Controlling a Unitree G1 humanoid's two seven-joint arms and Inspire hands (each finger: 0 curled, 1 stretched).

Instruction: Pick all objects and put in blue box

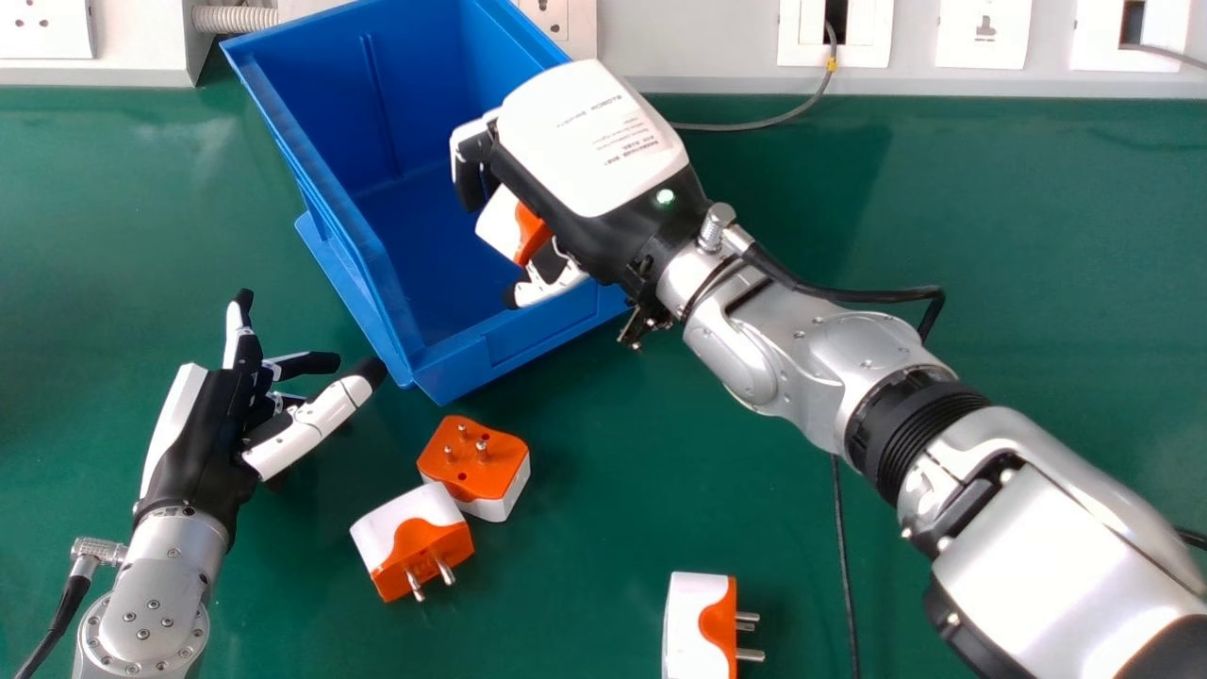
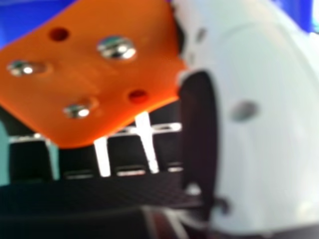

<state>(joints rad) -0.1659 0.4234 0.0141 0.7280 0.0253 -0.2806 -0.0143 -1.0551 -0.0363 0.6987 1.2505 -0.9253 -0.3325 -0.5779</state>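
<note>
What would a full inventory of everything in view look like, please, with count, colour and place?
Box: one, blue, against the wall, left of centre
Held plug adapter: one, white and orange, in the right hand at the box
Paired plug adapters: two, white and orange, on the table before the box
Single plug adapter: one, white and orange, near edge
Table: one, green, under everything
Wall plates: at least five, white, along the back
Hose: one, off-white, back left
Grey cables: two, at the back
Left hand: one, black and white, left side
Right hand: one, black and white, over the box
Forearms: two, silver, behind the hands
</note>
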